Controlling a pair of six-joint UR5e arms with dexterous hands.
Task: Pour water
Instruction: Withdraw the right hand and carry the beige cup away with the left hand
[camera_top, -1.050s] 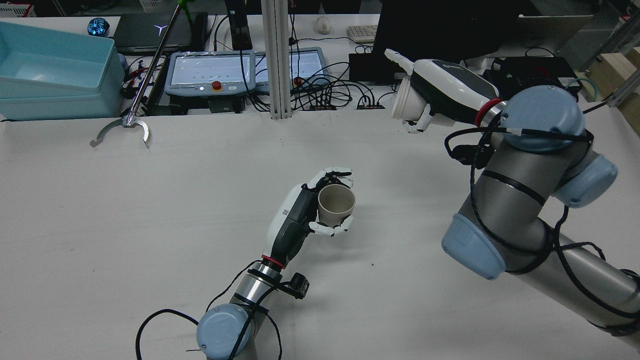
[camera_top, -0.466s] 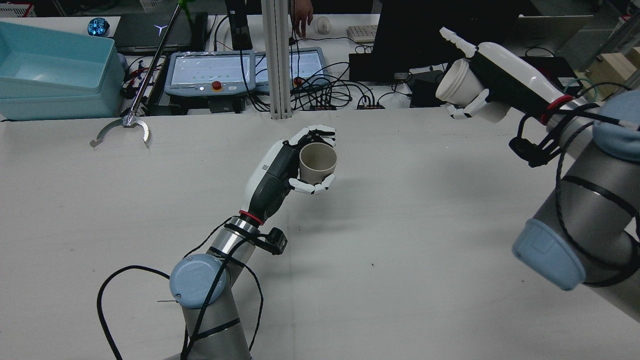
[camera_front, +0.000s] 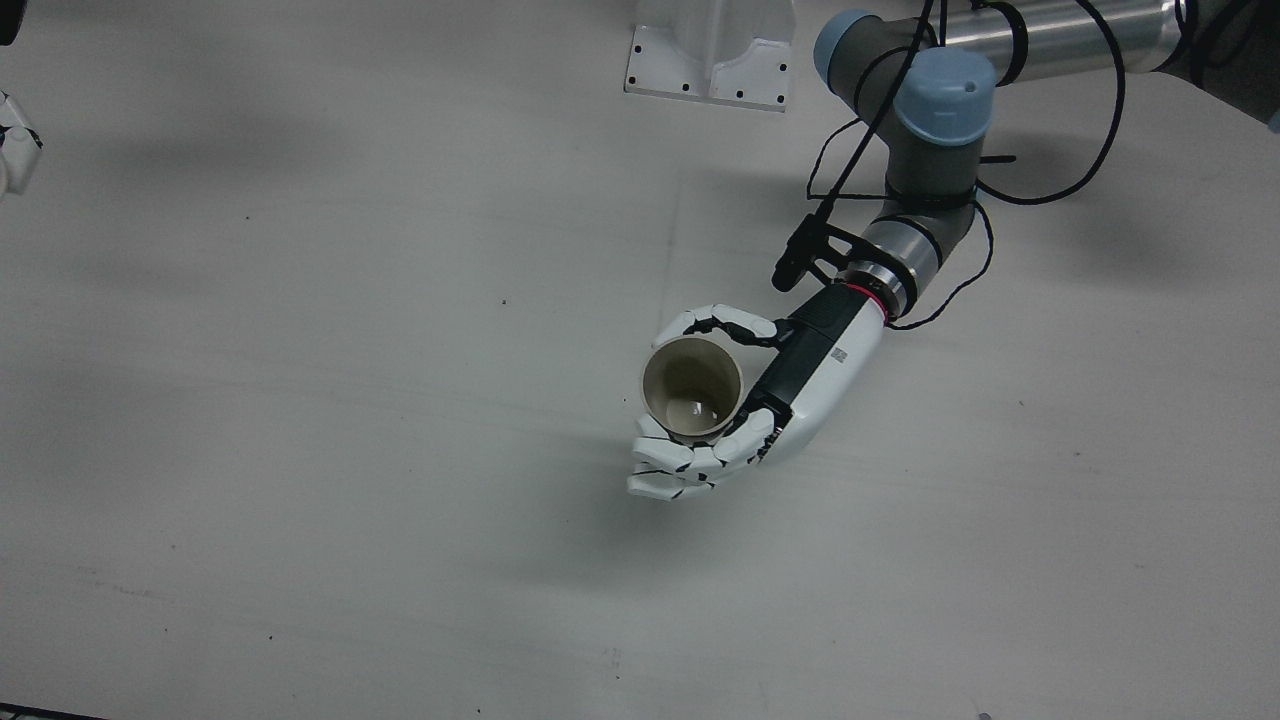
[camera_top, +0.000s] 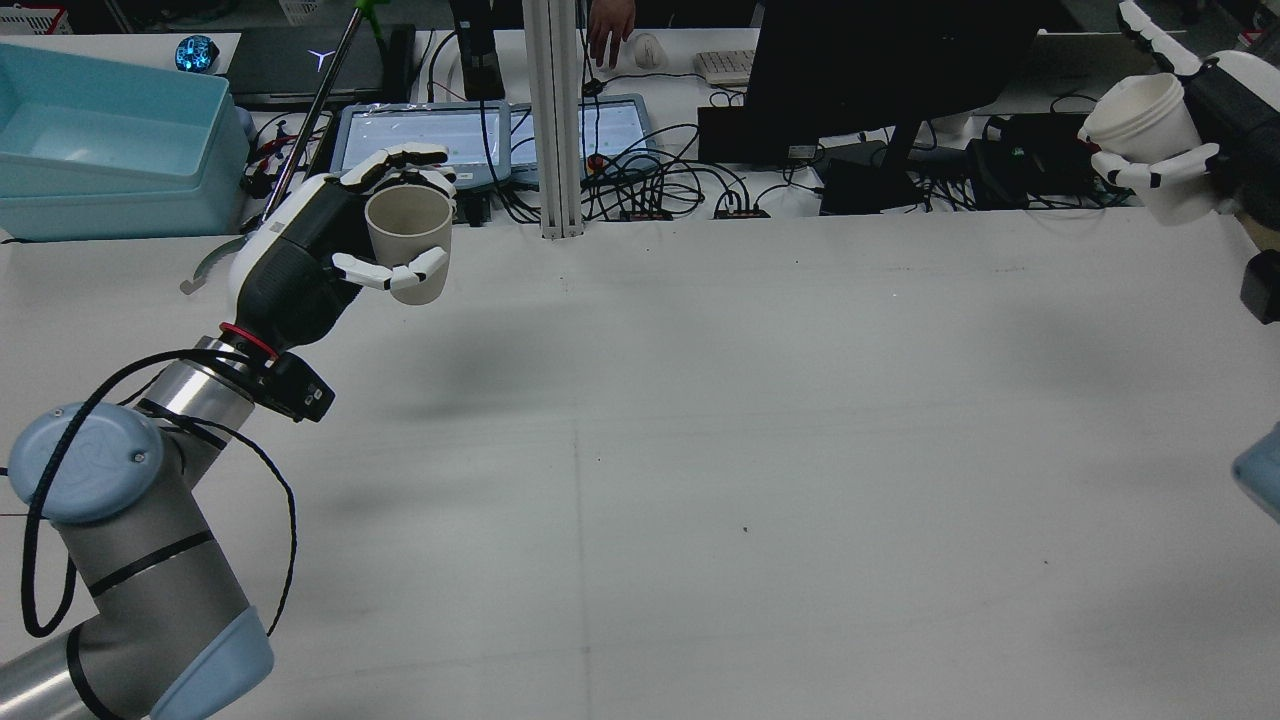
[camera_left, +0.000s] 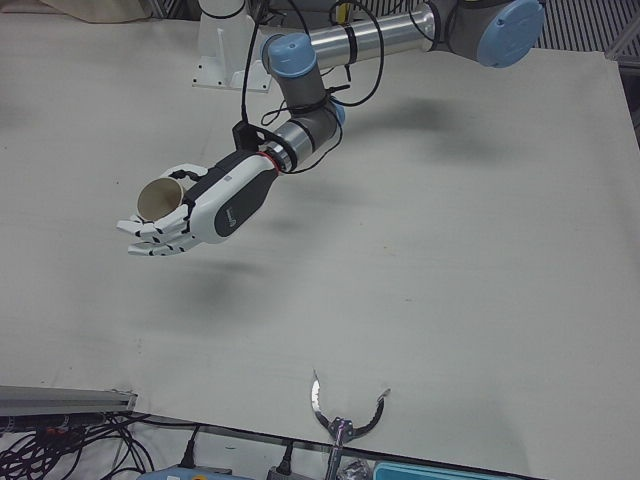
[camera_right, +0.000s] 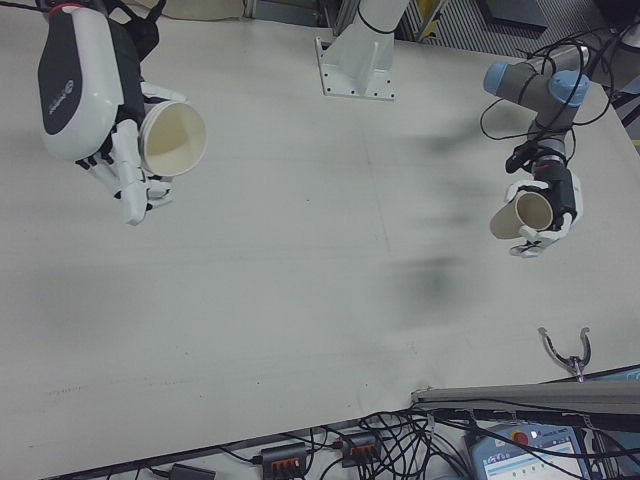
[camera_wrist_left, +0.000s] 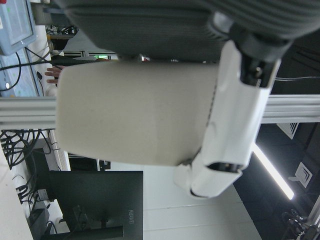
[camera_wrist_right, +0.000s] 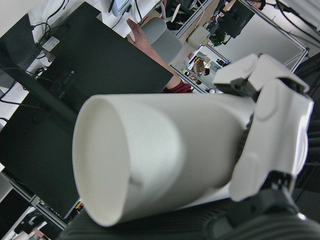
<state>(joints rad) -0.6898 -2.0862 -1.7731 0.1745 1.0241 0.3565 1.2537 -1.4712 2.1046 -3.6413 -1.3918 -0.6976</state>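
I am the robot, and each of my hands is closed around a cup, both lifted clear of the white table (camera_top: 700, 450). My left hand (camera_top: 310, 250) wraps its fingers around a beige cup (camera_top: 408, 243), held upright over the far left part of the table as the rear view shows it, mouth facing up. From above, the front view shows its inside, with a small pale patch at the bottom; I cannot tell whether that is water. My right hand (camera_top: 1195, 130) grips a white cup (camera_top: 1150, 130) high at the far right edge, well apart from the beige one, with its open mouth tipped a little sideways. Beyond the table, a person's hand (camera_top: 610, 25) rests on a cluttered desk.
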